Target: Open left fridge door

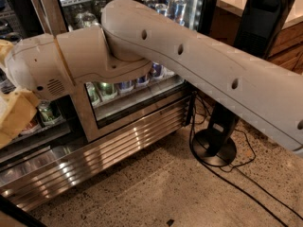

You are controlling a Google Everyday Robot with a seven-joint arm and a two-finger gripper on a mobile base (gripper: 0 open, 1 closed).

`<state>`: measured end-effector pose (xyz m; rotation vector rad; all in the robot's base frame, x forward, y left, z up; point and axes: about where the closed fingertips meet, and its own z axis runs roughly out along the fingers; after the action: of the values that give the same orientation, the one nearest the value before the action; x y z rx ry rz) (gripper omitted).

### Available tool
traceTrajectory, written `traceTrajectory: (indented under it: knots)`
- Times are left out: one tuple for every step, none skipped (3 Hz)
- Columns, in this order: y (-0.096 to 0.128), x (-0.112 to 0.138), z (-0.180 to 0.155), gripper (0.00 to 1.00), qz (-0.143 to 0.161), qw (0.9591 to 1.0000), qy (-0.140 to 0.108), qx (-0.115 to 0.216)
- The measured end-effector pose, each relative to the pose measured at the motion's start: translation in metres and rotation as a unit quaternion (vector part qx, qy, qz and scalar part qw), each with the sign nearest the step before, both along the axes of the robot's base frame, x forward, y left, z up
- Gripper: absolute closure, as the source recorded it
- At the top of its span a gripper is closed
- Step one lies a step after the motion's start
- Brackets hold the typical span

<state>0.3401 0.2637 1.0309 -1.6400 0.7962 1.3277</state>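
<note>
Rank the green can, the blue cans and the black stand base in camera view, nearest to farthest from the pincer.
The pincer is at the left edge.
1. green can, just right of it.
2. blue cans, centre shelf.
3. black stand base, floor at right.
</note>
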Motion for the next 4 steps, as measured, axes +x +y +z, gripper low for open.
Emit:
traceTrajectory:
  knots:
    - [0.003, -0.01, 0.005, 0.0, 0.052, 0.9987, 0.0, 0.002]
    - [0.008, -0.026, 0.011, 0.0, 0.107, 0.9942, -0.008, -0.002]
    - [0.008, -0.03, 0.011, 0.0, 0.11, 0.9939, -0.01, -0.002]
    - [0.002, -0.02, 0.008, 0.0, 0.065, 0.9978, -0.007, 0.003]
